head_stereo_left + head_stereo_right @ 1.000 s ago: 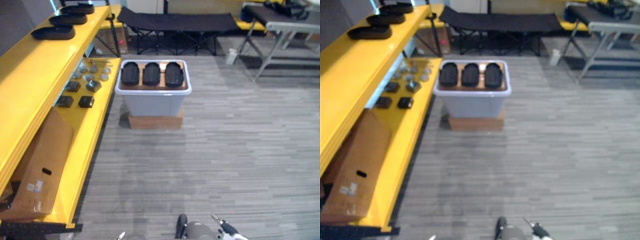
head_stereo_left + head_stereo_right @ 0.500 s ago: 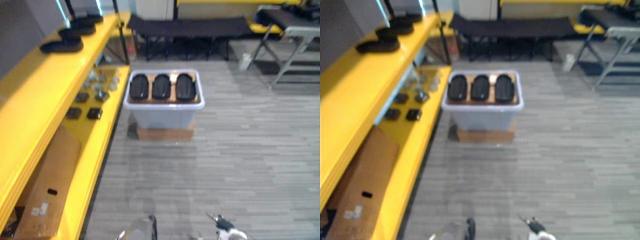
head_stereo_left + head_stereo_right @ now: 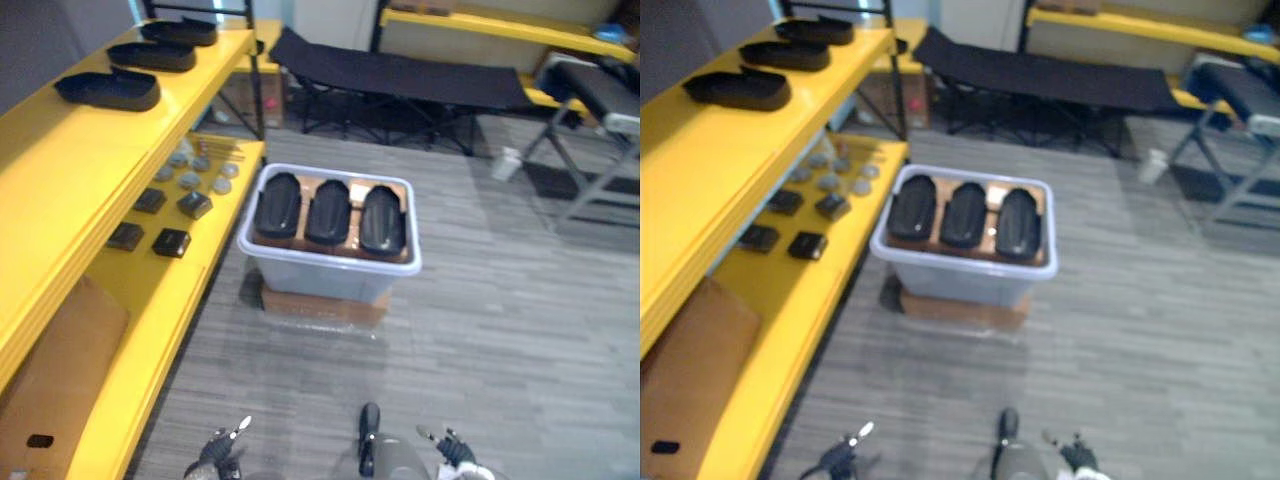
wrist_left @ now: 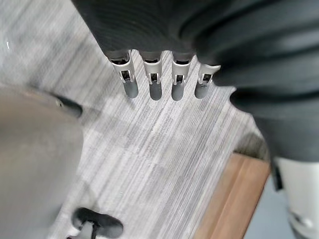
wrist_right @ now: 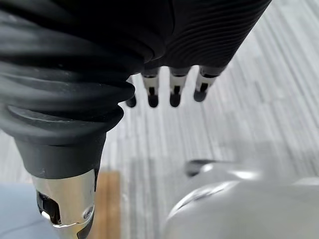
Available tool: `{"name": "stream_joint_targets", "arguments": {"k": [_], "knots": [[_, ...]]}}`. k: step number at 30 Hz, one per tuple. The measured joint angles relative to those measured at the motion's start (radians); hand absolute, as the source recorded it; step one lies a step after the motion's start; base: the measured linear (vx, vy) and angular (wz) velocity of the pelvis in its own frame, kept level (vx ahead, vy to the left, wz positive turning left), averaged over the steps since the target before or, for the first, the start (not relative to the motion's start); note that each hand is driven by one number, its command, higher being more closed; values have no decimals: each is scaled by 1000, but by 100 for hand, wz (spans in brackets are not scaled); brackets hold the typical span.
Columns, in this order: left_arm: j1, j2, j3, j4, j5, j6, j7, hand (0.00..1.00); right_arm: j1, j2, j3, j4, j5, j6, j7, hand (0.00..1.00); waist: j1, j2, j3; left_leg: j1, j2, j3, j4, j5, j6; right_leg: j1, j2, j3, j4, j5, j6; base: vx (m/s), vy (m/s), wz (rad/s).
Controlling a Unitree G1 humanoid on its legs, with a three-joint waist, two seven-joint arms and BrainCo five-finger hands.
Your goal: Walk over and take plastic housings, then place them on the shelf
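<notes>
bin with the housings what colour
Pale grey bin with a white rim, best in the left eye view.

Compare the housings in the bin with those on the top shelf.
The bin housings sit packed side by side in the grey bin; the shelf housings are spaced apart on the yellow shelf. Bin housings run lengthwise away from the robot, shelf housings crosswise. Both: three black ovals.

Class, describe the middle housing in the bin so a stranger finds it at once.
Beside the yellow shelf, a pale grey bin stands on a cardboard box. Three black oval housings lie side by side in it; the middle housing alone has one on each side.
</notes>
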Motion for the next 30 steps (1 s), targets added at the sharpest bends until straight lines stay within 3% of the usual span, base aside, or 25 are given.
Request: {"name": "stream_joint_targets", "arguments": {"k": [2, 5, 8, 9, 10, 11, 12, 13, 14, 15, 16, 18, 24, 27, 28, 30], "knots": [[-9, -15, 0, 9, 0, 3, 8, 0, -19, -5, -6, 0, 6, 3, 0, 0, -1, 19, -7, 1, 21, -7, 19, 40, -18, -1, 12, -18, 48, -53, -18, 243, -221, 12], [-15, -16, 3, 15, -2, 6, 21, 0, -27, 16, -3, 0, 52, 12, 0, 0, 3, 7, -15, -32, 21, -16, 101, 119, -49, 18, 18, -22, 50, -90, -32, 165, -198, 2], [-12, -22, 13, 18, -24, 7, 29, 0, -8, 13, -4, 8, 75, 27, 0, 0, 6, 19, -18, -180, 36, -15, 423, 277, -133, 117, 46, -24, -53, -101, -51, 71, -138, -2], [-12, -21, 36, 19, -31, 6, 29, 0, 2, 14, -4, 8, 72, 27, 0, 0, 16, 20, -16, -250, 59, 1, 572, 272, -127, 162, 53, -22, -98, -102, -58, -14, -45, -5], [-13, -31, 49, 15, -36, 6, 28, 0, 10, 9, -7, 9, 71, 27, -1, 0, 16, 32, -13, -306, 75, 39, 640, 195, -96, 211, 56, -25, -128, -103, -59, -52, -14, -4], [-13, -32, 50, 13, -37, 5, 27, 0, 16, 6, -7, 9, 71, 25, 0, 0, 15, 33, -13, -328, 74, 62, 639, 165, -84, 230, 52, -25, -141, -103, -59, -147, 75, -9], [-13, -32, 49, 6, -37, 4, 20, 0, 19, 6, -7, 9, 71, 22, -1, 0, 18, 33, -13, -355, 63, 112, 569, 126, -66, 255, 38, -21, -161, -96, -46, -307, 117, -21], [-13, -32, 48, 5, -35, 2, 13, 0, 16, 10, -6, 7, 72, 17, -1, 0, 16, 31, -13, -361, 43, 153, 401, 120, -59, 268, 21, -13, -174, -94, -30, -392, 119, -25], [-13, -32, 46, 6, -32, 0, 10, 0, 15, 10, -6, 5, 72, 12, -2, 0, 15, 34, -15, -360, 32, 165, 288, 133, -56, 269, 16, -10, -179, -95, -20, -481, 141, -18], [-13, -35, 41, 7, -29, -2, 4, 0, 14, 2, -6, 0, 73, 2, -5, 0, 14, 48, -21, -356, 25, 176, 101, 174, -15, 267, 18, -2, -187, -101, 0, -254, 140, -12], [-15, -29, 45, 11, -29, -3, -1, 0, 8, 12, -4, 0, 72, 1, -9, 0, 16, 39, -24, -340, 7, 187, 72, 183, -12, 268, 6, 7, -195, -99, 10, -53, 169, -13], [-18, 2, 28, 16, -27, -5, -10, 0, -1, 35, -3, -4, 64, -5, -9, 0, 10, -17, -39, -307, -62, 206, -52, 232, 18, 264, -47, 9, -230, -82, 37, 212, 131, 3], [-24, 9, -47, 12, -22, -54, -10, 0, -3, 25, 20, -15, 66, -19, 11, 0, 5, -22, -34, -238, -117, 169, -127, 241, 29, 325, -88, -54, -230, -94, 58, 174, 59, 26], [-25, 18, -76, -6, -35, -66, -8, 0, -9, 44, 66, -33, 42, -67, 50, 0, 5, -38, -25, -222, -126, 143, -125, 225, 53, 321, -106, -97, -141, -149, 69, 80, 13, 26], [-25, 23, -87, -12, -32, -64, -8, 0, -6, 51, 120, -61, 40, -104, 71, 0, 6, -47, -20, -222, -129, 138, -126, 223, 56, 290, -120, -99, -66, -168, 83, 13, 40, 23], [-15, 25, -88, -16, -23, -51, -5, 0, 7, 49, 255, -186, 38, -153, 100, 0, 8, -42, -19, -226, -114, 135, -130, 220, 60, 207, -126, -97, 92, -170, 85, -67, 44, 6]]}}
